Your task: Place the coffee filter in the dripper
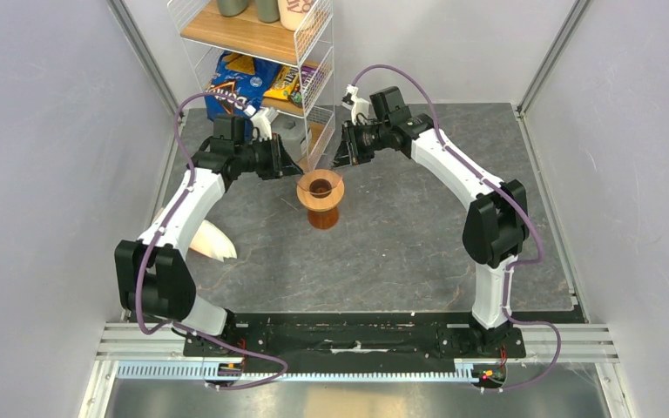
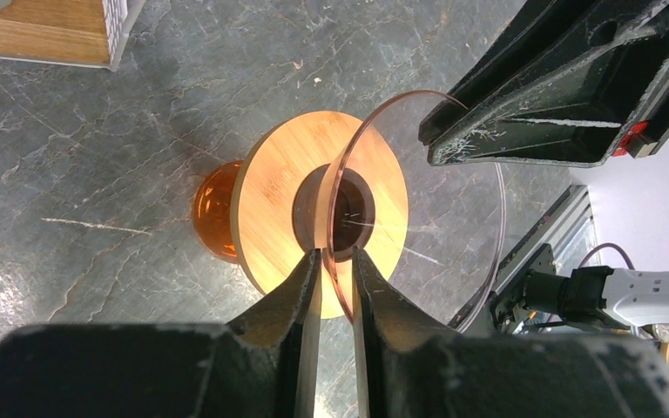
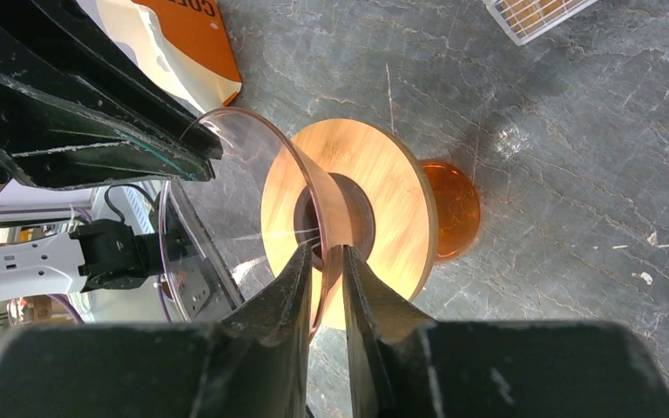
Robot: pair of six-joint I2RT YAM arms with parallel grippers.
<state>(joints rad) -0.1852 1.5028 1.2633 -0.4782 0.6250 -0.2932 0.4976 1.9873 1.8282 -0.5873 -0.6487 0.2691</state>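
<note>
Over grey marbled tabletop point(image 1: 401, 252), left gripper point(image 2: 335, 261) and right gripper point(image 3: 324, 257) are pinching the translucent orange-brown funnel-shaped dripper point(image 1: 320, 190) by opposite rim edges, so any uneven pull could be tipping it.

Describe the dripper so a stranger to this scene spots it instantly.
On the grey stone table, look where the left gripper and right gripper meet. The dripper, rim pinched by both, is the only orange-brown funnel, with a dark centre hole.

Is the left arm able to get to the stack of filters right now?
Probably not yet: the left gripper is shut on the rim of the dripper. The stack of filters lies uncovered on the table beside that arm, so once it lets go, the way looks free.
</note>
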